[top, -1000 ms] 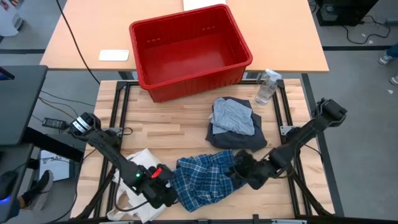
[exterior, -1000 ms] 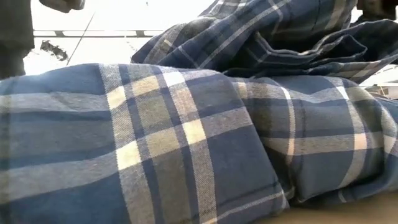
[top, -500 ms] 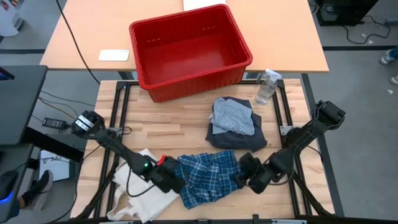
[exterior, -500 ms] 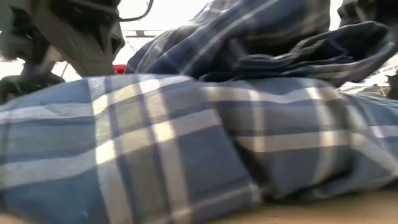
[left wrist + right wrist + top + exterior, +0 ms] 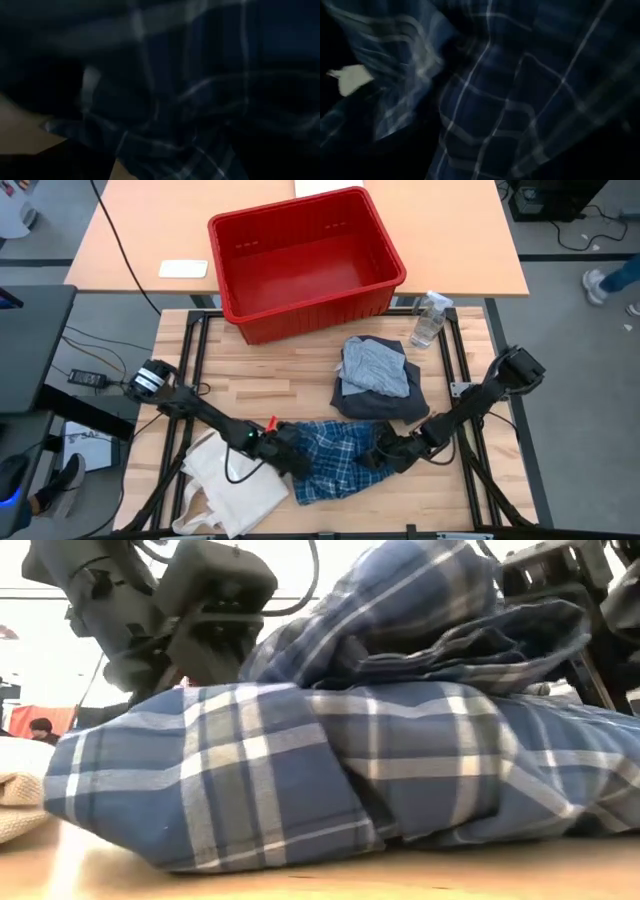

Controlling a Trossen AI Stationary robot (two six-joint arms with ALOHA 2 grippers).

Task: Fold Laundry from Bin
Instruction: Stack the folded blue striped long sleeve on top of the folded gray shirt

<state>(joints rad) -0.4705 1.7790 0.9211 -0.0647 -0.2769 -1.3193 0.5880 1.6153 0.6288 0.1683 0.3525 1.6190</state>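
the plaid shirt (image 5: 335, 463) lies bunched on the near part of the table (image 5: 290, 385), its sides doubled up over the middle into a thick, uneven bundle. the left gripper (image 5: 290, 460) is pressed in at its left edge and the right gripper (image 5: 385, 457) at its right edge; both wrist views are filled with plaid cloth. in the high view the fingers are buried in folds, so i cannot see how they stand, but both appear spread wide rather than pinching, and i judge neither has a firm hold on the fabric.

behind the shirt, a light grey piece (image 5: 374, 366) sits on a dark grey top (image 5: 380, 402), already stacked. the red bin (image 5: 305, 260) beyond them looks empty. a cream tote bag (image 5: 235, 485) lies just beside the shirt's left edge, and a spray bottle (image 5: 429, 318) stands near the bin's right corner.

the step in hand looks like folding the shirt's sides inward. to do it well, each gripper should take a single edge layer, not a wad, carry it flat across, and smooth the lumps before the next fold; the tote's handles are close enough to snag.

no brand, label or writing can be read anywhere.
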